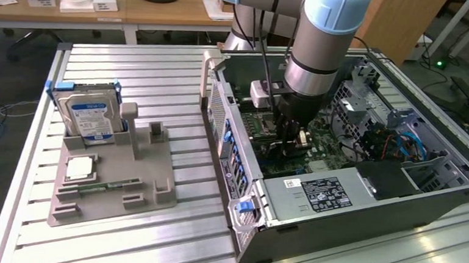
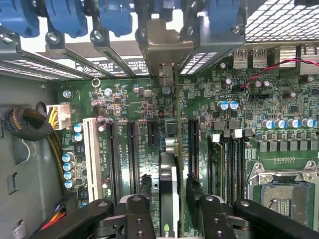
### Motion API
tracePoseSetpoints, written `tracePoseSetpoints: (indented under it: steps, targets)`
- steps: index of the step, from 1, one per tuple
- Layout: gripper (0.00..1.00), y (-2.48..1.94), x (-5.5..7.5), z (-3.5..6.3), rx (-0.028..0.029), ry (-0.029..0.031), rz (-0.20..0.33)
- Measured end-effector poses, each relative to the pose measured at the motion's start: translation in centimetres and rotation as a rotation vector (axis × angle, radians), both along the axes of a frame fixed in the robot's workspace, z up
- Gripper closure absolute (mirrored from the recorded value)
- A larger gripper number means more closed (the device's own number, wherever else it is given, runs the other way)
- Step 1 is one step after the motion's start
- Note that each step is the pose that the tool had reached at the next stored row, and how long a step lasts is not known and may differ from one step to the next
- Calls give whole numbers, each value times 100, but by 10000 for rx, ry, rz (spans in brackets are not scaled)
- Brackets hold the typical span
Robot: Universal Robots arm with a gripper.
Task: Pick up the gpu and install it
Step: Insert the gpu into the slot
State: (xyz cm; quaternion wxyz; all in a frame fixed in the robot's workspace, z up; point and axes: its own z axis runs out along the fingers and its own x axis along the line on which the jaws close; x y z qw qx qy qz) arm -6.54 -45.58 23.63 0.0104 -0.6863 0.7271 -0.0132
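so the gripper (image 2: 168,186) is part open around the gpu (image 2: 169,164), one black finger (image 2: 144,186) on each side of the card, which is standing on edge between them. in the wrist view you're looking straight down the top edge of it, with the silver bracket (image 2: 164,42) at the far end sitting up against the rear slot openings of the case (image 1: 425,207). the card is down among the black expansion slots (image 2: 132,154) on the motherboard (image 2: 249,119), right in line with them, can't really tell if it's fully seated or just resting on top

in the exterior view the arm (image 1: 321,45) reaches down into the open case, which lies on its side on the slatted metal table (image 1: 141,64), and the gripper is low over the board near the middle of the case

off to the exterior view's left of the case there's a grey parts holder (image 1: 109,185) with a hard drive (image 1: 89,113) with a blue label standing upright in it, plus a cpu-looking chip (image 1: 79,168) lying flat and a memory stick (image 1: 101,188) lying near it
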Motion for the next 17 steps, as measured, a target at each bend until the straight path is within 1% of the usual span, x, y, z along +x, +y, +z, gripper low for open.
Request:
tracePoseSetpoints:
  steps: [2, 3, 4, 5, 8, 17]
  targets:
    - [59, 0, 1, 0, 0, 6, 0]
    - [59, 0, 1, 0, 1, 46, -1]
    - [59, 0, 3, 0, 0, 114, 0]
    - [59, 0, 5, 1, -1, 167, 1]
    - [59, 0, 6, 0, 0, 242, 0]
    - [59, 0, 6, 0, 1, 242, 0]
